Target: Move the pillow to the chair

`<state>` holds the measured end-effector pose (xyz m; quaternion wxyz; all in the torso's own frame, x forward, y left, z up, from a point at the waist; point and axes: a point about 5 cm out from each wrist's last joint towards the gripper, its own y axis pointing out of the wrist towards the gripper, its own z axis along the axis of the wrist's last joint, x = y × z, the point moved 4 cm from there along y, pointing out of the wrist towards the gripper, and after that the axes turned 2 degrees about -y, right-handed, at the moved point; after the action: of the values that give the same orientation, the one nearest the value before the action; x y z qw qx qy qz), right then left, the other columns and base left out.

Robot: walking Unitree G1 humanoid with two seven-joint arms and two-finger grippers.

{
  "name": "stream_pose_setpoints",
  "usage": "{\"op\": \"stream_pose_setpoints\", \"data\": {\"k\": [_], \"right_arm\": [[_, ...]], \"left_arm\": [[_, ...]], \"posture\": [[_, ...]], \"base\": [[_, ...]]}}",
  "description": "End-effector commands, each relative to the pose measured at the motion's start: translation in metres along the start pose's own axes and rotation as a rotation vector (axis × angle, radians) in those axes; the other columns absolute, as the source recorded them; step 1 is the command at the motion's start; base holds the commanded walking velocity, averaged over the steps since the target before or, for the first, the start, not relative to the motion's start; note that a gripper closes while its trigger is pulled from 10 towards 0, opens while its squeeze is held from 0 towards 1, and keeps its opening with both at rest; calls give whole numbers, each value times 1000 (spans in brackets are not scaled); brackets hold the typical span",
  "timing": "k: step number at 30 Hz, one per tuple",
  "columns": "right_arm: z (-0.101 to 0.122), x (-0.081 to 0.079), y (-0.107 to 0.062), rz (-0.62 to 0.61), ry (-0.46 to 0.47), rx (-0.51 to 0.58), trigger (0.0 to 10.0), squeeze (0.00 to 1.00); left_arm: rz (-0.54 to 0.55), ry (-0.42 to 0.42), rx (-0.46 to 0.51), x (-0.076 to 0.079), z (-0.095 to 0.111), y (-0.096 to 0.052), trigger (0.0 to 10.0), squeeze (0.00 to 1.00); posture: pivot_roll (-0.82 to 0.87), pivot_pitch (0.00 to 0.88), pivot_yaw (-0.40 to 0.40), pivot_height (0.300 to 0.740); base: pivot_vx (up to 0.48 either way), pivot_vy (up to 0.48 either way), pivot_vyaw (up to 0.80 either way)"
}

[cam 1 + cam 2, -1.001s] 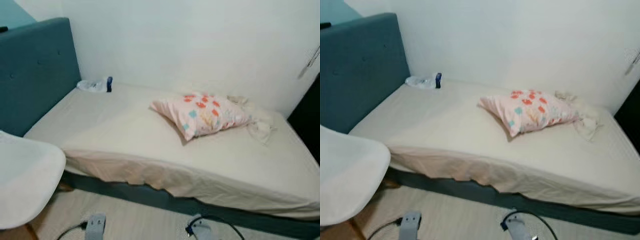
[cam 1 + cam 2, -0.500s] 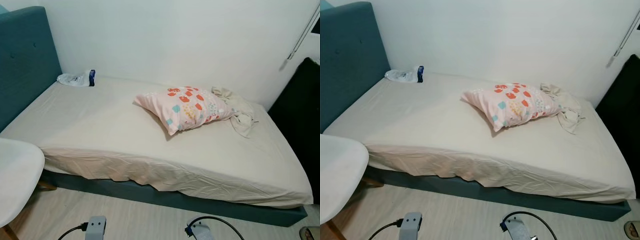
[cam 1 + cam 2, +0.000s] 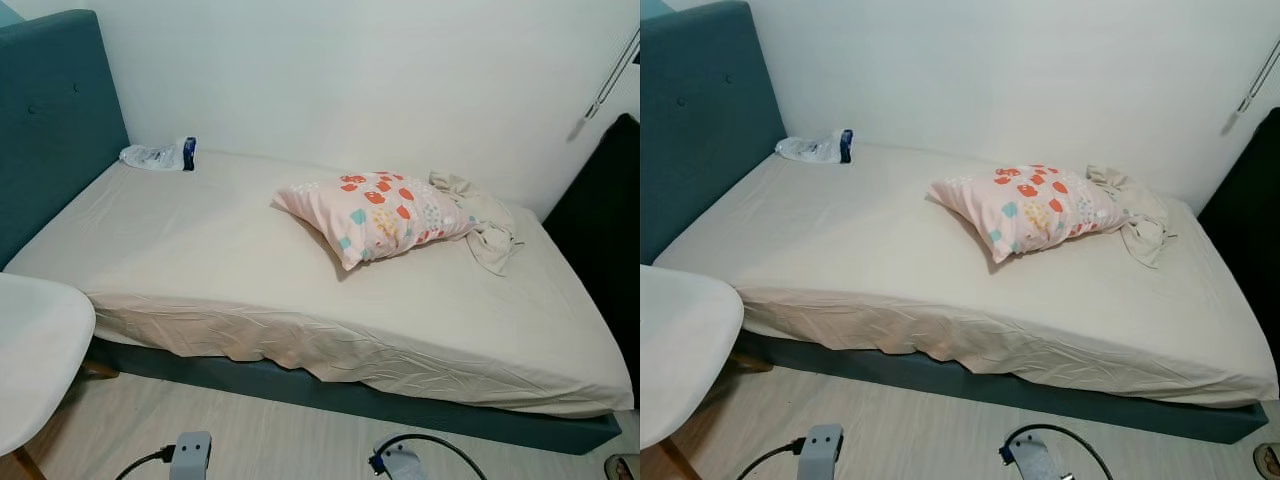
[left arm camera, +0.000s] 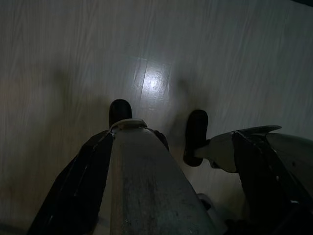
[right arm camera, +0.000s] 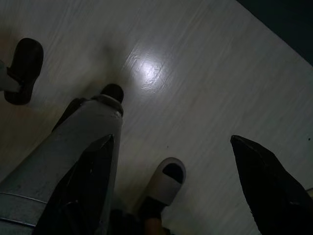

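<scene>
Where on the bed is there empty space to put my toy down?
The widest free patch of the bed runs from the teal headboard to the pillow, ahead of the plastic bottle. The front strip is bare too. It is crowded where the crumpled cloth touches the pillow.

Both arms hang low at the robot's sides, wrists turned downward. The left gripper (image 4: 171,196) points down at a slant, its two long black fingers (image 4: 73,191) spread wide with nothing between them. The right gripper (image 5: 171,191) hangs the same way, its black fingers (image 5: 266,183) set well apart and empty. In the head views the grey wrist ends (image 3: 190,455) of both arms sit at the lower edge.
</scene>
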<state>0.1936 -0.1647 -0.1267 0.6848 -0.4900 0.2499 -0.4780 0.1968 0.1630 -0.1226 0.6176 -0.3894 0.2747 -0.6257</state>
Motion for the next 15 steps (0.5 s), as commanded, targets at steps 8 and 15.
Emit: {"op": "stream_pose_setpoints", "data": {"k": [8,15], "right_arm": [[-7,0,0,-9,25,-13,10000,0],[-8,-1,0,-7,23,-14,10000,0]], "left_arm": [[-9,13,-15,1,-3,0,10000,0],[-18,30,-10,2,-3,0,10000,0]], "posture": [[129,0,-83,740],[133,0,-82,740]], "base": [[0,0,0],[114,0,0]]}}
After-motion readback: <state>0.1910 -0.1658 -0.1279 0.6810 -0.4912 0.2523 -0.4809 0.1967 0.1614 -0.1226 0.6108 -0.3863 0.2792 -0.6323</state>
